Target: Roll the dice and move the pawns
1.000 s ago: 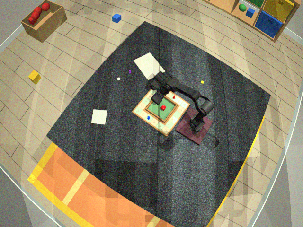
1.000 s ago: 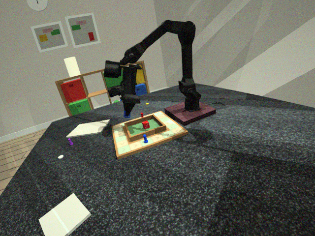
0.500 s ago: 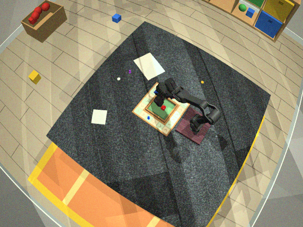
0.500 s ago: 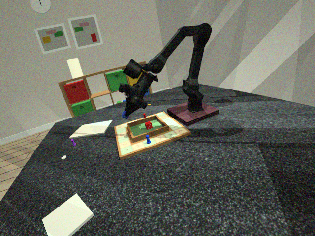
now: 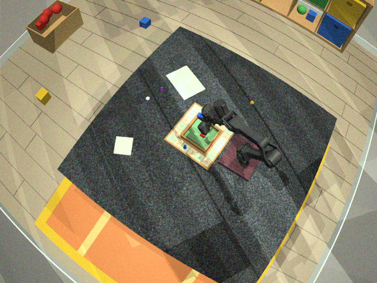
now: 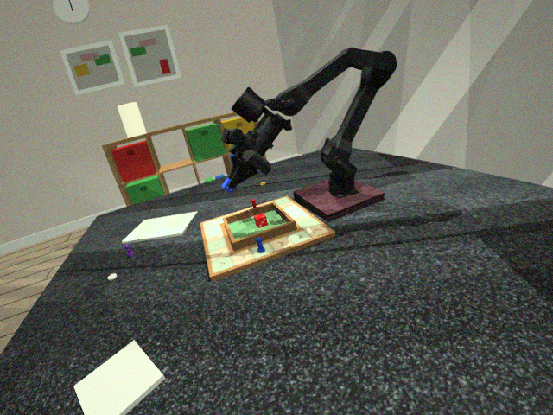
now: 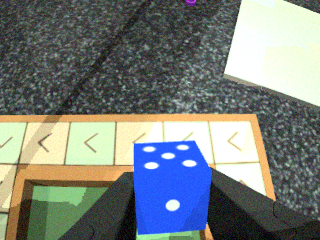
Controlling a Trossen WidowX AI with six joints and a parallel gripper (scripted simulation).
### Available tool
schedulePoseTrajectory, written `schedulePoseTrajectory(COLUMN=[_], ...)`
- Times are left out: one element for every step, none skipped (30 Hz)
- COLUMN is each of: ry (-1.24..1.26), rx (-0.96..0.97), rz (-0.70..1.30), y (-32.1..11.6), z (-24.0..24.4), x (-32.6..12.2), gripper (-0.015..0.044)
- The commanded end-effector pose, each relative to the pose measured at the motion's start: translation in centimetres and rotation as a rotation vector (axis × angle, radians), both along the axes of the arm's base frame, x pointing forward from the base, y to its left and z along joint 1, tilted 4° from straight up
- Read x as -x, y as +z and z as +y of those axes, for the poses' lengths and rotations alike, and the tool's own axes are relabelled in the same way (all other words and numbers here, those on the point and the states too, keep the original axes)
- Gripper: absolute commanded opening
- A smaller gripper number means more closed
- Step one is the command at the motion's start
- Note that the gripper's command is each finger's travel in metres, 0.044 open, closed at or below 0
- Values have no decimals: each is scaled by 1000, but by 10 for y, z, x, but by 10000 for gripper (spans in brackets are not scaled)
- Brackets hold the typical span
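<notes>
My fingers (image 5: 199, 115) (image 6: 227, 181) are clamped on the blue die (image 5: 199, 115) (image 6: 226, 184) (image 7: 171, 187), which sits between their tips, one finger at each side; five pips show on one face, a single pip on another. I hold it in the air above the board (image 5: 208, 166) (image 6: 213, 275) (image 7: 257, 150). Below, the red die (image 5: 202, 135) (image 6: 260, 220) lies inside the tray (image 5: 205, 151) (image 6: 234, 245) (image 7: 75, 174), in the board's middle. The blue pawn (image 5: 184, 147) (image 6: 260, 245) stands upright on the arrow squares, and the red pawn (image 6: 253, 203) across the tray from it. The board lies on a dark speckled top (image 5: 128, 188) (image 6: 312, 322) (image 7: 125, 60), near my maroon base (image 5: 248, 176) (image 6: 312, 205). Beyond are a shelf (image 5: 344, 48) (image 6: 107, 154) and a wooden box (image 5: 55, 42) on the plank floor (image 5: 91, 61) (image 6: 27, 281). I count two dice, one red and one blue; three pawns, the third purple (image 5: 161, 89) (image 6: 128, 250); two pale sheets (image 5: 185, 82) (image 6: 161, 226) (image 7: 275, 50); and one tray.
</notes>
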State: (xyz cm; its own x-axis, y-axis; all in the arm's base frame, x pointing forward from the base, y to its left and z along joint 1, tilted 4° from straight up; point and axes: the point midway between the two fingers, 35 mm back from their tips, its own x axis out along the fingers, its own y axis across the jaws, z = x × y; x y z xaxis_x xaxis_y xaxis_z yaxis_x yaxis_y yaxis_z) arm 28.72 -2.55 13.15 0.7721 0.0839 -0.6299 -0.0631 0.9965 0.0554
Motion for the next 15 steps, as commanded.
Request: schedulePoseTrajectory(ry=[7,7,7,7,7,7,7,-1,-1,-1,-1,-1,-1,-1,-1], rx=[0,0,0,0,0,0,0,0,0,0,0,0,0,0,0], rz=[6,6,6,6,6,6,6,2,2,2,2,2,2,2,2], y=[-1,-1,-1,-1,-1,-1,-1,1,1,1,1,1,1,1,1], z=[1,1,1,1,1,1,1,0,0,0,0,0,0,0,0], x=[5,5,5,5,5,5,5,3,3,3,3,3,3,3,3], gripper=[0,0,0,0,0,0,0,0,0,0,0,0,0,0,0])
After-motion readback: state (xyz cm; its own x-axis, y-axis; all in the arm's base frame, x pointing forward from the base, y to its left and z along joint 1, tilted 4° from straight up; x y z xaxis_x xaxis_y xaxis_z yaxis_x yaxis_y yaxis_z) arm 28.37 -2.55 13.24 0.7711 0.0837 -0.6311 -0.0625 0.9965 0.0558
